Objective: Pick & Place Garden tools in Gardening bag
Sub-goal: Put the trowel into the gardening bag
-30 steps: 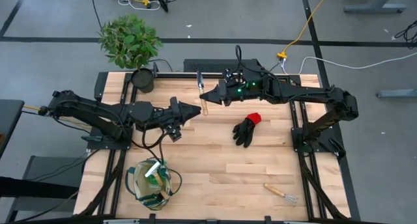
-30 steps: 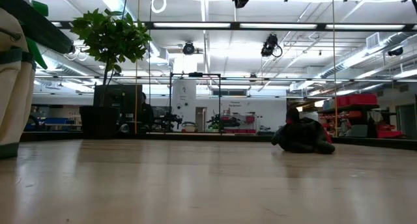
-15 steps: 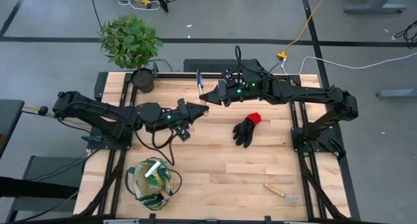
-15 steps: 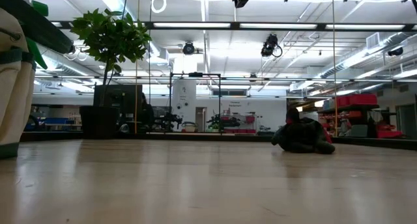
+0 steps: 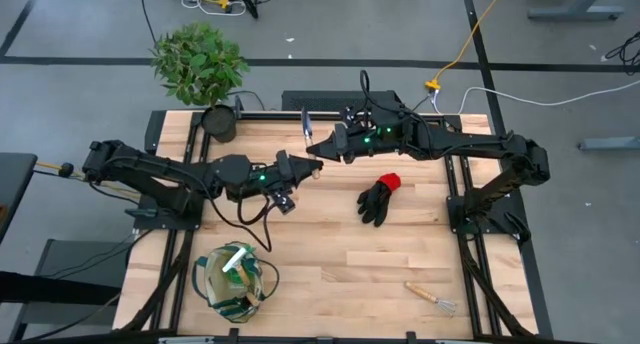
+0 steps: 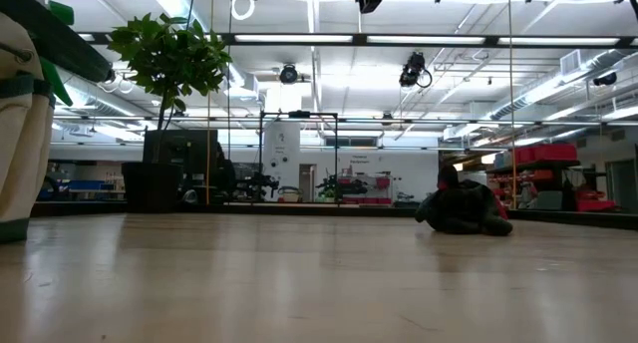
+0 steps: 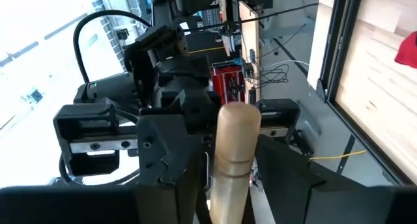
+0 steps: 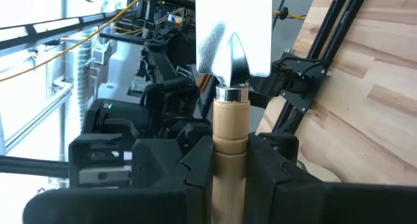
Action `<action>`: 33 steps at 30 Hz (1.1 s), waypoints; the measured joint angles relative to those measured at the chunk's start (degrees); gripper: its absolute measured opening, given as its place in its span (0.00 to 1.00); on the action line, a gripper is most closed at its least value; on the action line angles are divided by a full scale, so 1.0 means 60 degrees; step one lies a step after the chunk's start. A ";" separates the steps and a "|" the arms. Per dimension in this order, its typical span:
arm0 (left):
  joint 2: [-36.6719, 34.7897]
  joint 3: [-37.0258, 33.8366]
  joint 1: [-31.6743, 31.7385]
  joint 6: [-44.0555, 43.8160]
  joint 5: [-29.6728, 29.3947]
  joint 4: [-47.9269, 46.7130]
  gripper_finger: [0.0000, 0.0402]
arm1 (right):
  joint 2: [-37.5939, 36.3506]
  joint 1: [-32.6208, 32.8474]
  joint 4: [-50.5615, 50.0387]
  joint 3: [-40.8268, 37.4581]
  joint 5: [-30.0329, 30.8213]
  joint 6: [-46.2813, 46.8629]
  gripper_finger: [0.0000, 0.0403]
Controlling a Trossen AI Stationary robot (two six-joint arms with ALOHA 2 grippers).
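one trowel [image 5: 308, 134] – one glove [image 5: 378, 199] – one bag [image 5: 232, 280]

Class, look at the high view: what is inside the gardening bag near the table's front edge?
Inside the gardening bag a green spray bottle with a white nozzle shows at the top. Anything beneath it is hidden by the bag's walls.

- leafy plant [image 5: 198, 60] in a black pot [image 5: 219, 124] — at the table's far left corner
- yellow cable [image 5: 478, 36] on the grey floor — beyond the wooden table [image 5: 330, 254]
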 joint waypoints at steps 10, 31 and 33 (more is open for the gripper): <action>0.0000 0.0000 0.0000 0.0001 -0.0001 -0.0013 0.28 | 0.0000 0.0003 -0.0005 0.0000 -0.0140 -0.0004 0.15; 0.0000 0.0000 0.0000 0.0018 -0.0005 -0.0029 0.19 | -0.0004 0.0003 -0.0065 0.0000 -0.0235 0.0074 0.15; 0.0000 0.0000 0.0000 0.0013 -0.0015 -0.0027 0.20 | -0.0002 0.0003 -0.0062 0.0000 -0.0231 0.0022 0.16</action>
